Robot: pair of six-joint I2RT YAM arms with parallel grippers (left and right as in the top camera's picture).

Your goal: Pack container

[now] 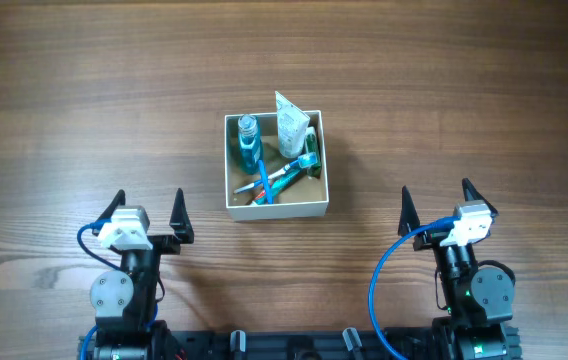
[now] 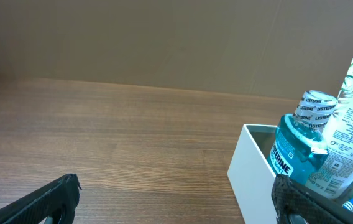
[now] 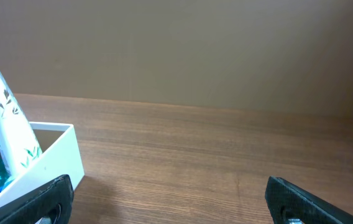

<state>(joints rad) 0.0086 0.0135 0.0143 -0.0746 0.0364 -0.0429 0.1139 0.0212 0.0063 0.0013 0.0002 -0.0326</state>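
Observation:
The container [image 1: 277, 209], a small square box with white walls and a tan inside, stands at the middle of the table. In it are a blue mouthwash bottle [image 1: 248, 143], a white tube [image 1: 291, 125], and a blue toothbrush [image 1: 264, 181] next to a teal item [image 1: 305, 162]. My left gripper [image 1: 147, 217] is open and empty, near the front edge, left of the box. My right gripper [image 1: 437, 205] is open and empty, right of the box. The left wrist view shows the box wall [image 2: 251, 174], bottle [image 2: 297, 146] and tube [image 2: 350, 137]. The right wrist view shows the box corner [image 3: 52, 158] and tube [image 3: 9, 124].
The wooden table [image 1: 84, 100] spreads on all sides of the box. Blue cables run along both arms at the front edge. A brown wall stands behind the table in both wrist views.

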